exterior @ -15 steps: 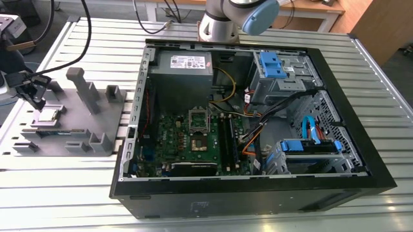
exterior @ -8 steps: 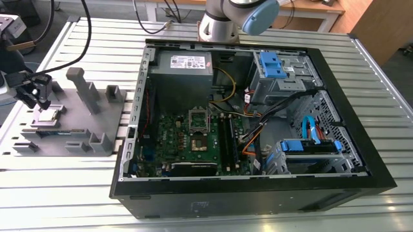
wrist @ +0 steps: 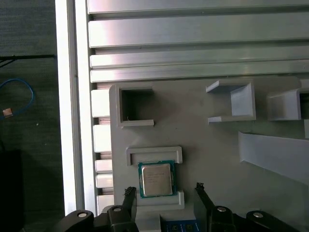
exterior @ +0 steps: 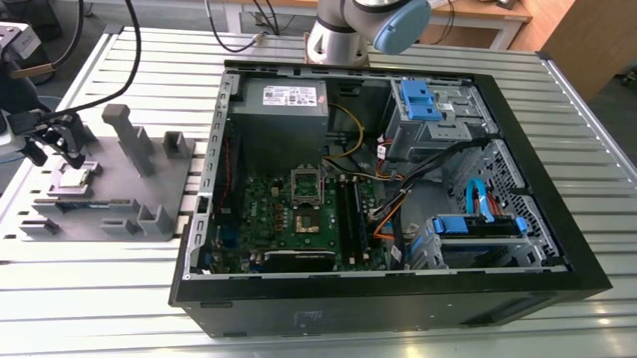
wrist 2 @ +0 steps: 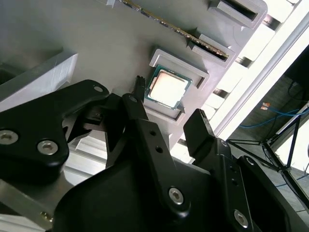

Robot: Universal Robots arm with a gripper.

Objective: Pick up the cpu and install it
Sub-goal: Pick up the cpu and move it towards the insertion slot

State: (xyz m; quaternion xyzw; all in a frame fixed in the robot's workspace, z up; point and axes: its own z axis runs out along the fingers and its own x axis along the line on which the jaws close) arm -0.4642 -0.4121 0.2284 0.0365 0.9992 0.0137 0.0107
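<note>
While the cpu [wrist: 156,180] lies flat in a shallow recess of the grey fixture [wrist: 217,154], it is straddled by the gripper [wrist: 164,189], whose fingers [wrist: 129,194] are spread wide to either side with nothing held. In the exterior view, the fixture is seen on the slatted table [exterior: 557,97], at the exterior view's left of the open computer case [exterior: 398,302] and well apart from the green motherboard [exterior: 261,216].

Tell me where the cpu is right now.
At the exterior view's left, the cpu lies in its pocket on the grey fixture beside the computer case, under the open gripper.
</note>
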